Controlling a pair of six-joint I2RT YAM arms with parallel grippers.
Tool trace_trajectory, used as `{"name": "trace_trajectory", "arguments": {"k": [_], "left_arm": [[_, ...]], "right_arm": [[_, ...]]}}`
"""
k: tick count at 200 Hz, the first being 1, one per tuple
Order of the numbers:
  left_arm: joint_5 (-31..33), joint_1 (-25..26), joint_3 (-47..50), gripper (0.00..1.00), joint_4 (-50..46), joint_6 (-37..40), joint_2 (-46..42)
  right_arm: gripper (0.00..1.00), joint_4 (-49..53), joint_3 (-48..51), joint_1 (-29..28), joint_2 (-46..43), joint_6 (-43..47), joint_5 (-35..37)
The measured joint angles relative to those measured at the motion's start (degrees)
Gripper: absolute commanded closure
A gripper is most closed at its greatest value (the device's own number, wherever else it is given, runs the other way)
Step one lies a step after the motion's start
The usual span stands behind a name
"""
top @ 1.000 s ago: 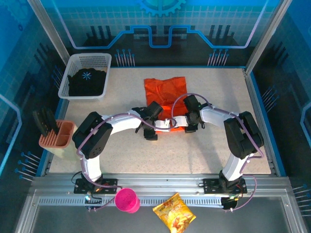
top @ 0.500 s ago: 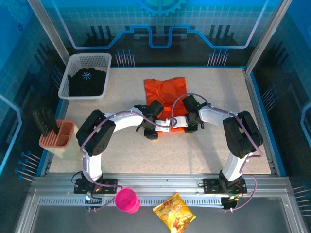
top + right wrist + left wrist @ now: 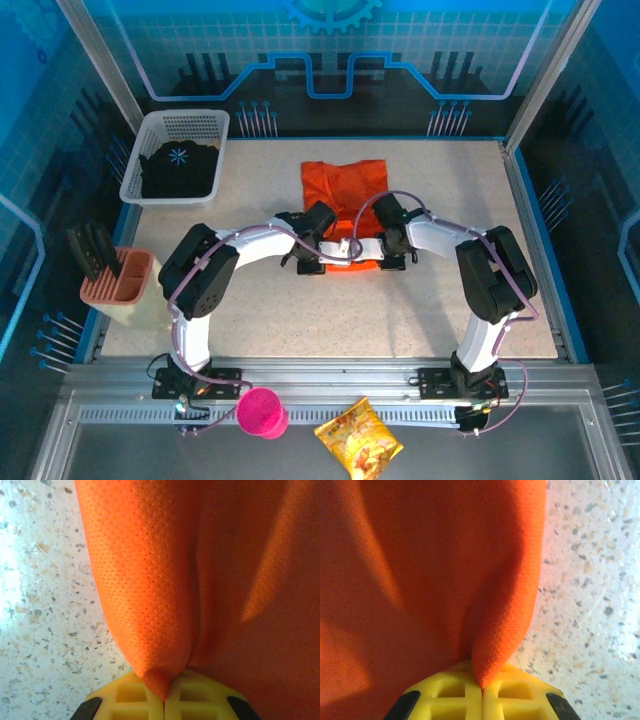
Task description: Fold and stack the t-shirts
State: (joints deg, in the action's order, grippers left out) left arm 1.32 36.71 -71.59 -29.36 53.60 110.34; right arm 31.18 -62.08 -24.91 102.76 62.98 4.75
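Both the left jaws and the right jaws are pinching folds at the lower edge of the orange t-shirt (image 3: 344,186), which is lying mid-frame on the desk (image 3: 262,312), so you are handling soft, light, floppy cloth, probably best gripped at its corners.

The speckled beige table (image 3: 430,310) carries an orange t-shirt (image 3: 345,185) lying just past centre toward 12 o'clock with its near edge drawn up off the surface, a white mesh basket (image 3: 190,122) at 10 o'clock, and a pink caddy (image 3: 118,277) at the 9 o'clock edge.
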Motion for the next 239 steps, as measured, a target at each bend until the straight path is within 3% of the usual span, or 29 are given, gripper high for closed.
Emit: {"name": "trace_trajectory", "arguments": {"k": [37, 86, 159, 194, 239], "left_arm": [[0.0, 1.8, 6.8, 1.00, -0.3, -1.7, -8.7], [0.8, 6.5, 12.8, 1.00, -1.7, -5.6, -21.1], [1.0, 14.2, 19.8, 1.00, -5.5, -13.1, -33.4], [2.5, 14.3, 19.8, 1.00, -5.3, -13.1, -35.3], [4.0, 12.2, 16.7, 1.00, -5.0, -10.4, -34.4]], "right_arm": [[1.00, -1.6, 3.1, -2.6, -3.3, -2.0, -0.6], [1.00, 3.0, 8.9, -7.8, -15.9, -5.7, -0.8], [1.00, 16.2, 10.8, -13.7, -33.7, -9.7, -4.0], [1.00, 18.8, 10.5, -13.7, -35.1, -11.0, -5.4], [1.00, 17.2, 6.9, -11.3, -29.6, -13.0, -3.7]]}}
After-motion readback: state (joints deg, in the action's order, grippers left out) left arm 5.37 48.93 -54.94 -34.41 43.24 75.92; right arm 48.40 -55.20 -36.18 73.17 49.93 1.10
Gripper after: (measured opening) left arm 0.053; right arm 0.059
